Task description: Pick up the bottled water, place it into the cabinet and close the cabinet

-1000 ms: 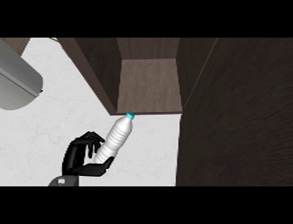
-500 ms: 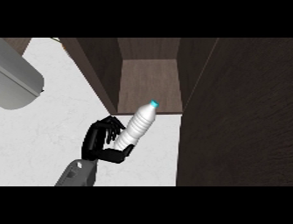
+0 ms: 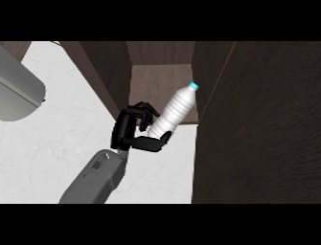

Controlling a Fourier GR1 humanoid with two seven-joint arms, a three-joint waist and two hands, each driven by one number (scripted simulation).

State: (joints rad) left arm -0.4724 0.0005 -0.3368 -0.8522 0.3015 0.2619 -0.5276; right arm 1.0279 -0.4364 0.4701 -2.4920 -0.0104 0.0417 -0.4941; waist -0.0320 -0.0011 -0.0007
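The left hand [image 3: 138,129] had its fingers curled around the lower body of the bottled water [image 3: 171,110], likely light, stiff and smooth, its cap tilted toward one o'clock into the cabinet [image 3: 159,76].

The robot hand [image 3: 136,128] hides the bottled water's [image 3: 174,108] base (its lower end).

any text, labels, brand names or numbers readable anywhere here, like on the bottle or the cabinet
None can be read.
Water bottle: clear ribbed body and blue cap, no label showing.
Left hand, curled round the bottle's lower part: plain black, no marks.
Cabinet: plain dark wood, no sign.
Grey forearm: a small dark mark, too blurred to read.
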